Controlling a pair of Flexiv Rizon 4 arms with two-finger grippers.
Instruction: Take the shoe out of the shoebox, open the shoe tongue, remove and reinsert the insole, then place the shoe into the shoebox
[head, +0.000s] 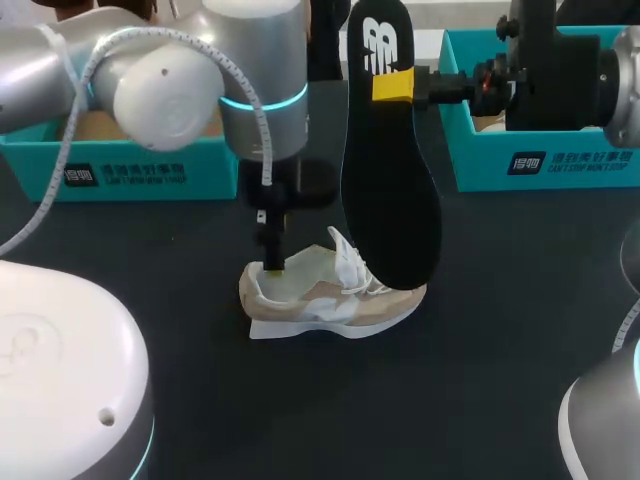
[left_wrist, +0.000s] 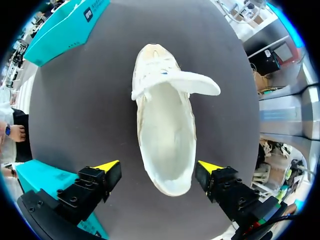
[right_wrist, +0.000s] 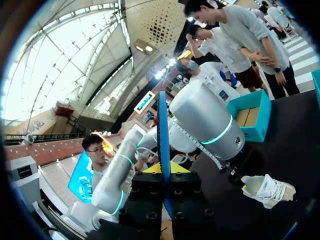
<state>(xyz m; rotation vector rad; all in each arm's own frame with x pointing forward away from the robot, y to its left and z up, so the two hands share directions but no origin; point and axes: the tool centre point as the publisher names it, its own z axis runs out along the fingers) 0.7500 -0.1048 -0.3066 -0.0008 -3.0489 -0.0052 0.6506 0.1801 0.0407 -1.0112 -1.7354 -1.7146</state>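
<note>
A beige and white shoe (head: 330, 295) stands upright on the dark table, its tongue (left_wrist: 195, 82) pulled out over the laces. My left gripper (head: 272, 266) hangs over the heel. In the left wrist view it (left_wrist: 159, 167) is open, one yellow tip on each side of the heel, and the inside of the shoe (left_wrist: 167, 130) looks bare. A black insole (head: 385, 170) hangs upright above the shoe's toe end, with my right gripper (head: 393, 85) shut on its upper part. The right wrist view has the insole (right_wrist: 163, 140) edge-on between that gripper's (right_wrist: 164, 167) tips.
A teal shoebox (head: 120, 170) stands at the back left behind my left arm. A second teal shoebox (head: 540, 150) stands at the back right under my right arm. Dark table surface (head: 400, 400) lies in front of the shoe.
</note>
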